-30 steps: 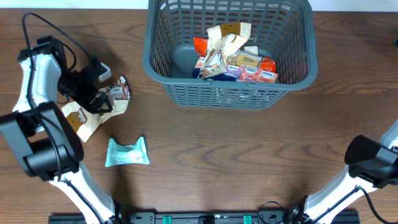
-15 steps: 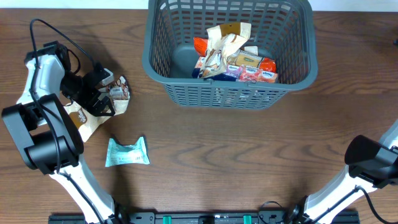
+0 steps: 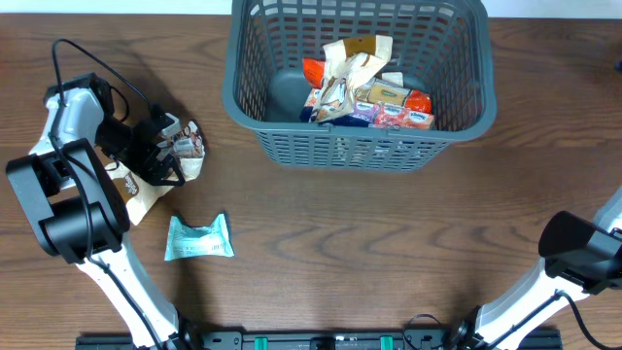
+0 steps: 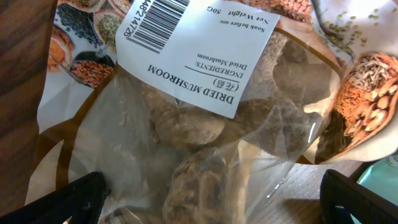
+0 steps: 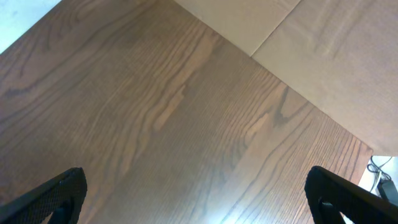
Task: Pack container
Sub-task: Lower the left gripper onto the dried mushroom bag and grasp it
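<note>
- Left of the basket (image 3: 360, 151), the left gripper (image 4: 211, 202) hangs over a bag of dried mushrooms (image 4: 186, 118). Its fingers are spread wide with the bag between them and nothing gripped yet. Whether the tips touch the film I cannot tell.
- The step in hand looks like picking this bag up for the basket.
- The bag is slack clear film over lumpy mushrooms, so a grip across the lumps would probably slip or crush them. Better to go down until the tips reach the wood, then close gently so the film bunches between them.
- Once held, the bag should be lifted well above the thick rim. The bare floor in the basket's left half (image 3: 277, 92) is the best spot for it, since the snacks (image 3: 369, 92) are heaped in the right half.
- A teal packet (image 3: 199, 236) lies in front of the basket to its left, apart from the bag. A straight lift should leave it undisturbed.
- Far to the basket's front right, the right gripper (image 5: 196, 193) has its fingers wide apart, empty, over bare wood.
- The tabletop (image 3: 389, 243) is dark brown wood grain, flat and smooth. Film may slide on it as the fingers close.
- Past the table's edge the right wrist view shows pale tan floor (image 5: 323, 56) and a cable (image 5: 380, 171) at the corner. Little else of the room is visible.
</note>
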Tool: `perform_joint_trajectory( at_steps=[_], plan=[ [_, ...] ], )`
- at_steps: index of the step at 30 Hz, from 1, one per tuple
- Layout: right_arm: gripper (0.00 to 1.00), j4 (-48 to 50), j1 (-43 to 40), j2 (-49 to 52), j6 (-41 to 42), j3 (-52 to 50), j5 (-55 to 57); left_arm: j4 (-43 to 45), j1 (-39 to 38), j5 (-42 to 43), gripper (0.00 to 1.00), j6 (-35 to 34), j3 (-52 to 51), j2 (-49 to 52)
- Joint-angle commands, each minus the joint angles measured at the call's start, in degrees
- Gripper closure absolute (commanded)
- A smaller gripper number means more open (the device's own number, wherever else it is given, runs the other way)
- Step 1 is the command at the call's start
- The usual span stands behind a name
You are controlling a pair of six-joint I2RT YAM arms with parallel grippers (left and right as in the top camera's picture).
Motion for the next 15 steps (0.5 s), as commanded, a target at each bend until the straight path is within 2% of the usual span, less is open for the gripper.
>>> perform_joint_trajectory(
  at_steps=[1,9,10,15],
  plan=[
    [0.01,0.09,-0.09,0.55,0.76,-0.22,0.59,-0.37,0.24,1.18,0.01,0.87,-0.31,1.51],
    [0.01,0.09,-0.09,0.55,0.76,-0.22,0.59,-1.64,0.24,3.08,0.01,0.72,-0.31,1.49],
    [0.01,0.09,-0.09,0.55,0.76,-0.22,0.59,-1.62,0.24,3.08,0.05,0.72,-0.31,1.51],
    [0.01,0.09,-0.09,0.55,0.76,-0.22,0.59,-1.27,0.24,2.86,0.86,0.74,-0.31,1.51]
  ],
)
